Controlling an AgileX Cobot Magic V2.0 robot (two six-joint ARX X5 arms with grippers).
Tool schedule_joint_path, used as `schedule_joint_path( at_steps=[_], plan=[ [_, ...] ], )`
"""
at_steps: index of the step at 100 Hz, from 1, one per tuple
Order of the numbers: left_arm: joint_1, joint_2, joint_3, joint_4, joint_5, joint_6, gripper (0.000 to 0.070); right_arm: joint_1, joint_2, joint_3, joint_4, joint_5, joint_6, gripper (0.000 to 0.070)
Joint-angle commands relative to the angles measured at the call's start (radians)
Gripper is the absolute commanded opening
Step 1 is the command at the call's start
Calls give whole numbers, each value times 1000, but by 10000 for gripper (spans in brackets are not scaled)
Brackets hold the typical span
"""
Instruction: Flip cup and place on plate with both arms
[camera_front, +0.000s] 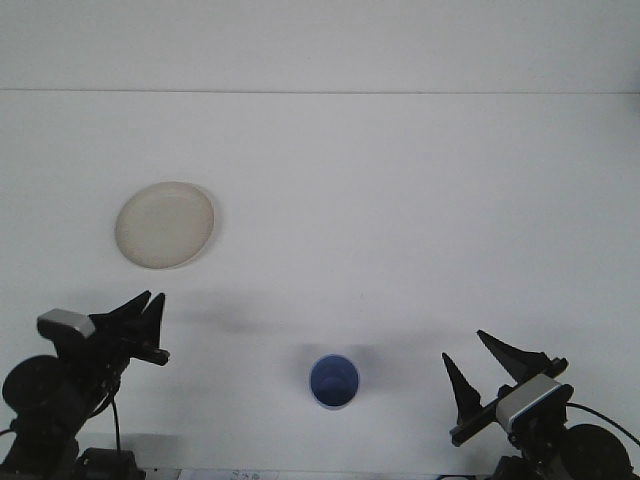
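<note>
blue cup (333, 381) sits at 6 o'clock on the white table (400, 200), mouth up as far as i can tell, round, smooth, plastic-looking. cream plate (165, 224) at 10 o'clock, shallow, matte, well apart from the cup. right gripper (480, 375) released, fingers spread, empty, near the cup. left gripper (148, 310) empty; fingers spread. best approach: right comes in level, pinches the cup wall mid-height, then hands off.

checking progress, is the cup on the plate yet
No, the blue cup stands on the bare table, well apart from the plate.
</note>
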Motion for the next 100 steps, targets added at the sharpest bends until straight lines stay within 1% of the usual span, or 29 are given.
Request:
schedule_joint_path(
  at_steps=[1,7,14,27,48,54,64,70,84,100],
  plan=[
    [-23,101,106,-92,84,96,421,10,5,4,7,4,-19,425],
    [-63,187,185,-173,126,113,464,10,5,4,7,4,-26,424],
    [-126,279,263,-251,149,124,465,10,5,4,7,5,-29,424],
    [-284,426,363,-325,153,124,465,10,5,4,7,5,-32,424],
    [-549,649,471,-359,145,113,464,10,5,4,-15,5,-32,424],
    [-618,710,495,-359,113,111,464,10,5,4,-23,5,-32,424],
    [-715,808,534,-359,10,111,465,10,5,4,-35,5,-32,424],
    [-759,861,555,-359,-36,112,465,10,5,3,-39,5,-32,424],
    [-833,975,595,-351,-94,116,465,10,5,3,-39,5,-32,424],
    [-873,1069,606,-351,-153,124,465,10,5,1,-38,5,-32,424]
  ],
)
